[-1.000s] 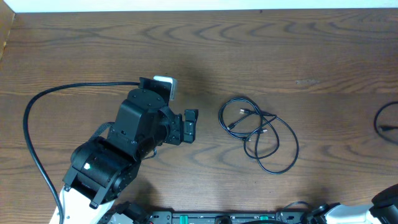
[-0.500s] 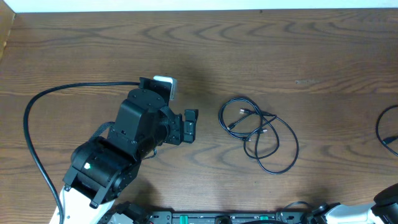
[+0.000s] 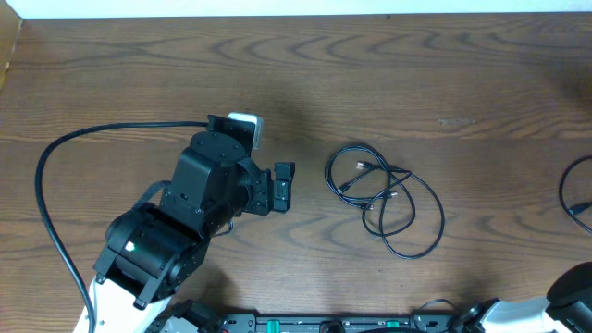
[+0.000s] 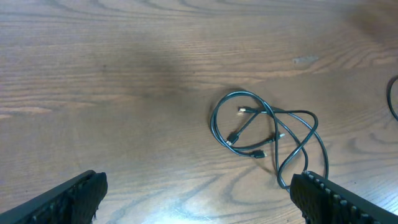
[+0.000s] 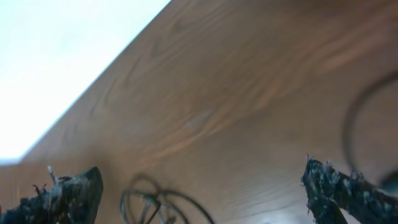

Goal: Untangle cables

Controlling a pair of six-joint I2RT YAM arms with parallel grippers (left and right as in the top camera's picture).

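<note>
The cables (image 3: 384, 199) are thin black cords lying in loose overlapping loops on the wooden table (image 3: 416, 74), right of centre, with small plugs inside the loops. My left gripper (image 3: 284, 187) is open and empty, a short way to their left. In the left wrist view the cables (image 4: 267, 130) lie ahead and to the right of the wide-apart fingers (image 4: 74, 199), with the gripper (image 4: 199, 208) well above bare wood. My right gripper (image 5: 202, 199) is open and empty. In that blurred view, the cables (image 5: 158, 205) show at the bottom edge.
A thick black arm cable (image 3: 51, 185) curves round the left arm. A loose thin cable (image 3: 572, 190) loops at the table's right edge and shows in the right wrist view (image 5: 357, 134). Part of the right arm (image 3: 573, 291) sits at the bottom right corner.
The right arm has shifted a little at the bottom right corner, and the loose cable at the right edge has moved slightly. The left arm and the other cables have not moved.
</note>
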